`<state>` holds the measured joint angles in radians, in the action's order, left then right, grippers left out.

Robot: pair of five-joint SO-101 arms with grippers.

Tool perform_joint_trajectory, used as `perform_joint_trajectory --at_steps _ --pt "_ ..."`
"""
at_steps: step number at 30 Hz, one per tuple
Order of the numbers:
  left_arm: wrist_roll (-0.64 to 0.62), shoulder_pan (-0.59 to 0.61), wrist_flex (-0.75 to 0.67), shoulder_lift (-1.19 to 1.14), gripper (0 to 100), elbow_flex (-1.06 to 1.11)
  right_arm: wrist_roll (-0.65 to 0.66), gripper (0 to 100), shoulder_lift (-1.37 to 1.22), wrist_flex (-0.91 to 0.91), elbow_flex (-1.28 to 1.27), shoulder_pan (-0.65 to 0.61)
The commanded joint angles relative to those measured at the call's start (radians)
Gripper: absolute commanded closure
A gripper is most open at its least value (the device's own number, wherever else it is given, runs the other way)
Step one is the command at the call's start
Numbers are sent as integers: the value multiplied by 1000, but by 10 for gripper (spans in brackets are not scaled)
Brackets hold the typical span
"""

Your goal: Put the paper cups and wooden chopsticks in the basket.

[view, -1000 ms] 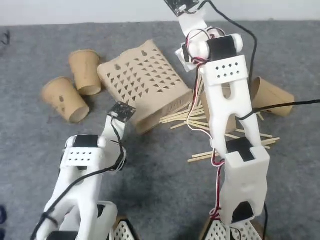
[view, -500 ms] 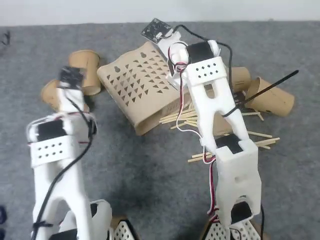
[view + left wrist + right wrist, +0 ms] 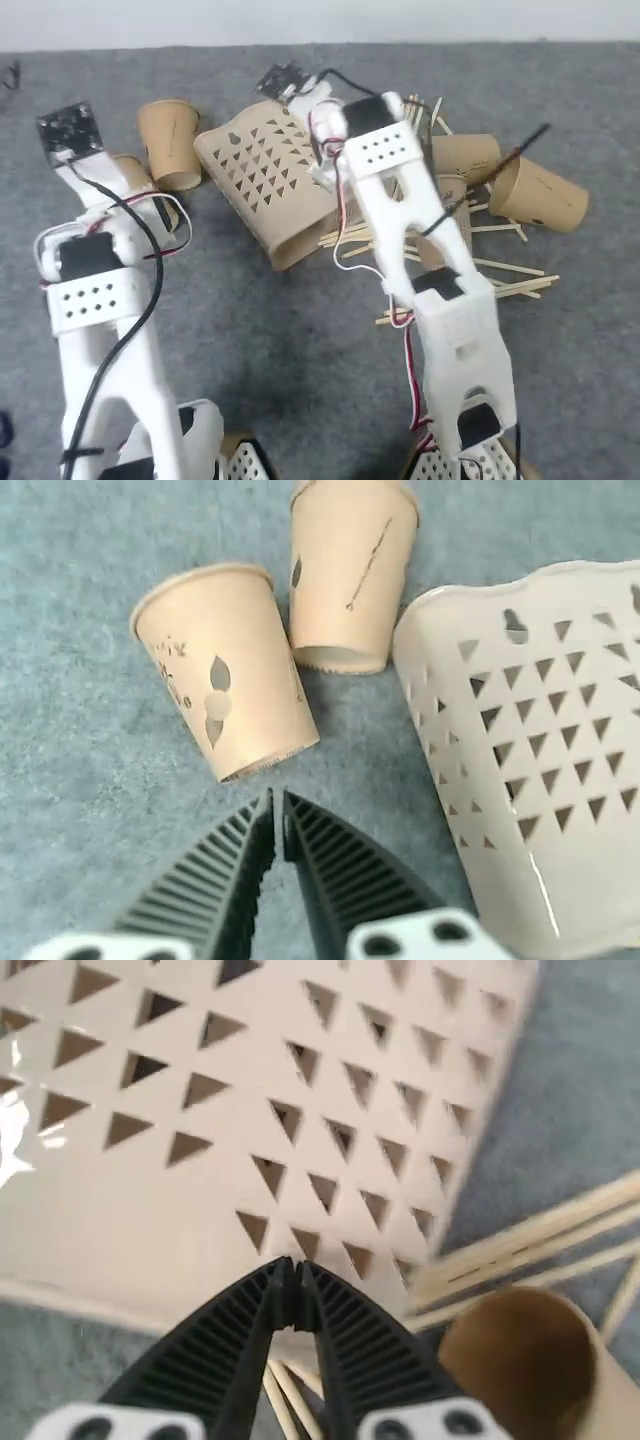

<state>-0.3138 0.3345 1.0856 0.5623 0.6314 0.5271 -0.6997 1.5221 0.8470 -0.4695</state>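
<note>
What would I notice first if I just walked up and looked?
A big basket full of triangle holes lies tipped over in the middle of the grey table, with chopsticks scattered beside it. Cups lie on their sides to either side of the basket. The right gripper is shut close to the basket's wall, and the left gripper is shut near a cup.

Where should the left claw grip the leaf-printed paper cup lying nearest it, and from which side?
Probably across the side wall of the leaf-printed cup, nearer its narrow end, coming from above. It lies on its side, and the second cup crowds its wider half. The left claw, shut now, must open first.
</note>
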Motion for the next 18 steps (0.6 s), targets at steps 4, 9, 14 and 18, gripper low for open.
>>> perform_joint_trajectory --at_steps 4,9,14,18 --pt "-84 3 -192 12 989 128 11 991 -47 -16 25 -1" --pt "-95 3 -236 12 989 163 5 991 -77 82 20 5" --pt "-95 3 -241 8 989 163 5 991 -84 208 20 7" --pt "-95 3 -241 6 989 163 3 991 -82 271 11 12"
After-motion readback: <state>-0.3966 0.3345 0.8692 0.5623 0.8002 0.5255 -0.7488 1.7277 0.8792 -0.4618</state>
